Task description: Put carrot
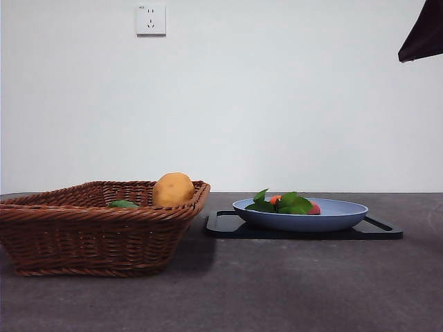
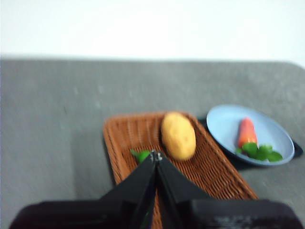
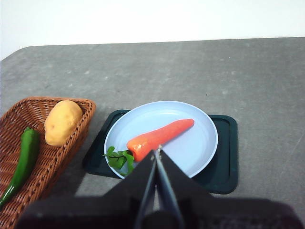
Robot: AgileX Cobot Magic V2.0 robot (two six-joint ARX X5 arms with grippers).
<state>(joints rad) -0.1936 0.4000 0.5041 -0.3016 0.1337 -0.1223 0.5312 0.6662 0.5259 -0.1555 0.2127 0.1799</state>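
Note:
The carrot (image 3: 159,133), orange-red with green leaves, lies in a light blue plate (image 3: 195,148) on a dark tray (image 3: 224,162). It also shows in the front view (image 1: 287,203) and in the left wrist view (image 2: 246,132). My right gripper (image 3: 156,153) is shut and empty, high above the plate's near side. My left gripper (image 2: 156,156) is shut and empty, high above the wicker basket (image 2: 209,167). A black arm tip (image 1: 423,33) shows at the front view's top right corner.
The wicker basket (image 1: 97,232) stands left of the tray (image 1: 228,227) and holds a yellow-orange potato-like lump (image 1: 173,189) and a green pepper (image 3: 24,157). A wall socket (image 1: 151,20) is on the white wall behind the grey table.

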